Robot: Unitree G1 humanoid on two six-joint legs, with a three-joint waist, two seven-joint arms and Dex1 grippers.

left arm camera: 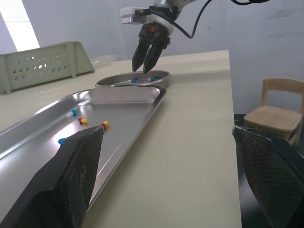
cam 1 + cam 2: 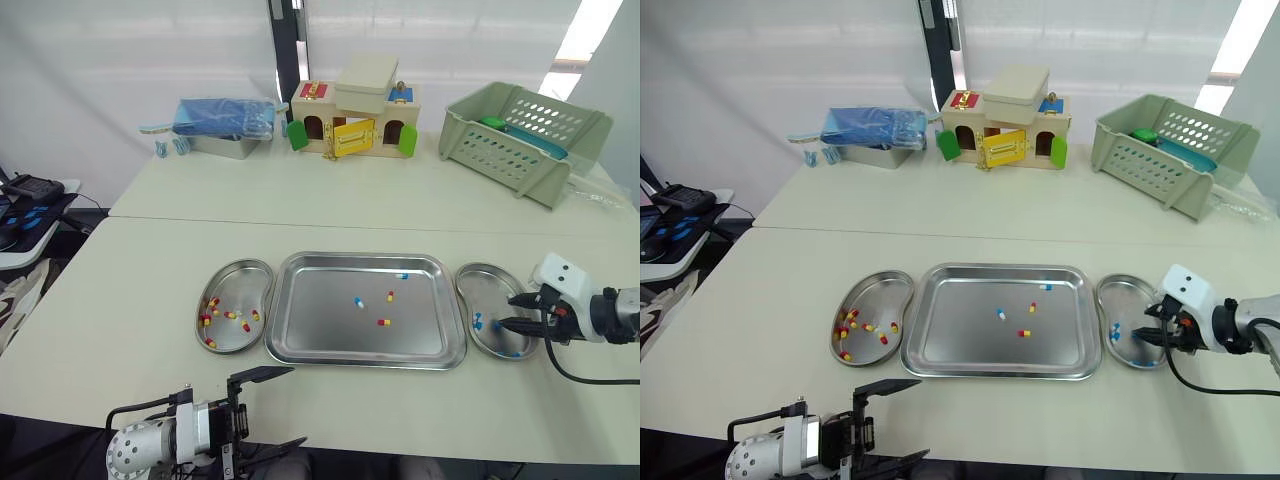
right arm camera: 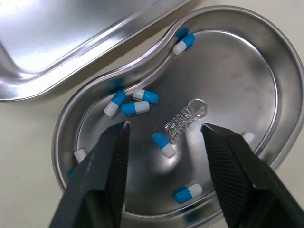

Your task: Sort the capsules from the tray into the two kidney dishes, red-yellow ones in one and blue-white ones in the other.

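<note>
Over the right dish: right hand part-open, left hand wide and empty

At the centre of the desk (image 2: 130,300), in the head views, the tray (image 2: 330,325) is seen. The left kidney dish (image 2: 243,278) lies just beside it at 9 o'clock and the right kidney dish (image 2: 480,283) just beside it at 3 o'clock. Two red-yellow capsules (image 2: 384,322) and two blue-white capsules (image 2: 358,302) are left in the tray. More red-yellow ones are gathered in the left dish, and blue-white ones in the right dish. The right hand (image 2: 506,311) is held over the right dish, parted a little, with nothing gripped. The left hand (image 2: 297,405) is placed at 7 o'clock of the tray, by the desk's near edge, spread wide and empty.

From the left wrist, that hand's two fingers (image 1: 71,180) are shown far apart. The tray lies ahead of them, and the right hand is pointed down into the dish beyond it.

From the right wrist, the two black fingers are seen apart above the dish floor. One blue-white capsule lies between them, clear of both, and others are scattered around it.
</note>
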